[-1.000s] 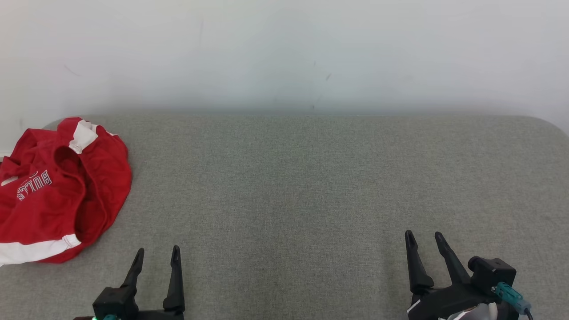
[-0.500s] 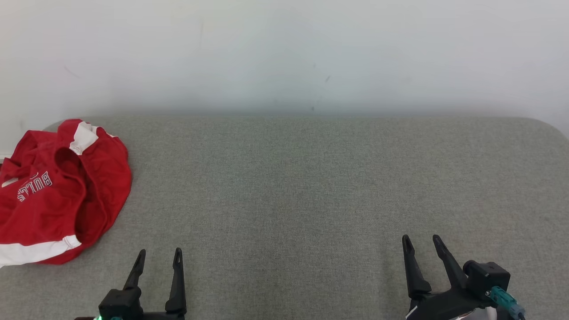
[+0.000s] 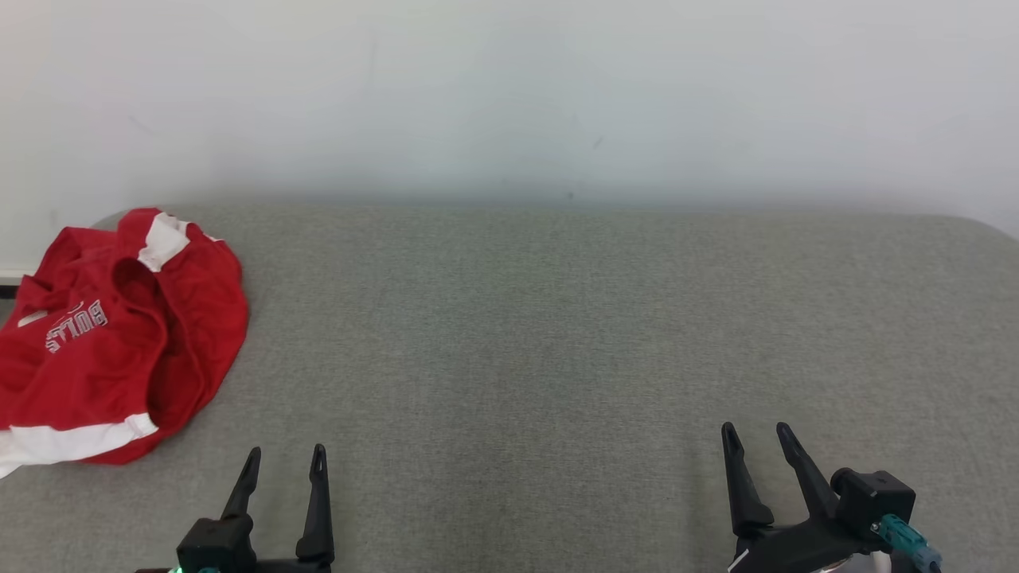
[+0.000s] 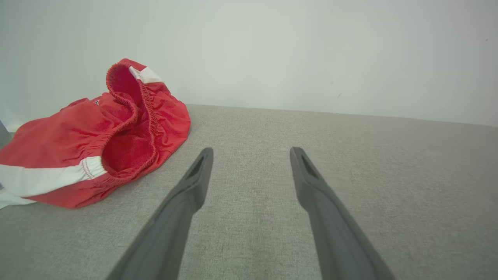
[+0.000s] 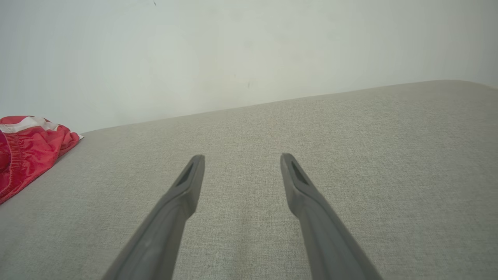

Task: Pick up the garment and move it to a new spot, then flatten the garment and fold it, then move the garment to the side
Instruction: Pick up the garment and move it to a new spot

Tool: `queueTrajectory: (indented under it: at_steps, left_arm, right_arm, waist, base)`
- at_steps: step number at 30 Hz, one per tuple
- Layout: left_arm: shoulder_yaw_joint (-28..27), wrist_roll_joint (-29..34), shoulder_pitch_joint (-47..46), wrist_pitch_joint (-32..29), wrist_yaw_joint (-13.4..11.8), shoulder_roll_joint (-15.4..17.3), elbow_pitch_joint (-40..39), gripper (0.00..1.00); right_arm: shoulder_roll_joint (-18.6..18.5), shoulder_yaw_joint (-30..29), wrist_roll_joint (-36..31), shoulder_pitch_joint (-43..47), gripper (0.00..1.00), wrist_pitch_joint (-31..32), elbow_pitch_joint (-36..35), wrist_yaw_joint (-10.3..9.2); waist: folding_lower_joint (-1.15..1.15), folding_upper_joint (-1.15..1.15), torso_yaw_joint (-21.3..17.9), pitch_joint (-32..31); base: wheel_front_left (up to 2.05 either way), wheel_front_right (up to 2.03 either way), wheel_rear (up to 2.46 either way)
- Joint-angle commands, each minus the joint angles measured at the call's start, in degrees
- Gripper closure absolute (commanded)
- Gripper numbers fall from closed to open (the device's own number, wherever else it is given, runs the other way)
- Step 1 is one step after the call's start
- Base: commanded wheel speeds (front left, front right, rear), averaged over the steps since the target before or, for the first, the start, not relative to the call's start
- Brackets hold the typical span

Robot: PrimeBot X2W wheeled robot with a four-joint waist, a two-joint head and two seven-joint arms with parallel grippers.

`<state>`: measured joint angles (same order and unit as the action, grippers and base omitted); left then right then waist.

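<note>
Crumpled red-and-white fabric shorts [image 3: 119, 342] lay far left on grey cloth surface [image 3: 557, 334]: soft, light, floppy; prob. best pinched at elastic waistband [image 4: 149, 116]. Open & empty: left gripper [image 3: 286, 454], right gripper [image 3: 754, 430].

Red cloth garment [image 3: 119, 334], matt grey woven fabric surface [image 3: 557, 334], smooth white wall [image 3: 509, 95]

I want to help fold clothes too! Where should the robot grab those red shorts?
Best guess: pinch the stretchy waistband of the red shorts. It stands up in an open loop above the crumpled heap, so a finger could slip inside. The open left gripper is nearest and could come from the shorts' near right side, over the grey surface.
</note>
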<state>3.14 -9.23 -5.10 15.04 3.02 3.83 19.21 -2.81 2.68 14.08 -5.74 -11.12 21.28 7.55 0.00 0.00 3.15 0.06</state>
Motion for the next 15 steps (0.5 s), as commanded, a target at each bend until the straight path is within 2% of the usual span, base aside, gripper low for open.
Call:
queueTrajectory:
  at_steps: [1, 5, 15]
  left_arm:
    - [-0.18, 0.24, -0.70, 0.17, -0.18, -0.22, -0.10, 0.00]
    - [-0.21, 0.49, -0.64, 0.17, -0.26, -0.20, 0.06, 0.00]
    - [-0.80, 0.88, 0.08, 0.17, -0.52, 0.47, 0.63, 0.00]
  right_arm:
    - [-0.15, 0.14, 0.07, 0.66, 0.00, 0.02, -0.30, -0.12]
    - [-0.14, 0.19, 0.29, 0.79, 0.00, 0.04, -0.44, -0.12]
    - [-0.14, 0.46, 1.30, 1.10, 0.00, -0.57, -0.01, -0.12]
  waist:
    - [0.00, 0.00, 1.66, 0.11]
    - [0.00, 0.00, 4.11, 0.16]
    - [0.00, 0.00, 15.17, 0.18]
  base:
    - [0.00, 0.00, 0.00]
    - [0.00, 0.00, 0.00]
    - [0.00, 0.00, 0.00]
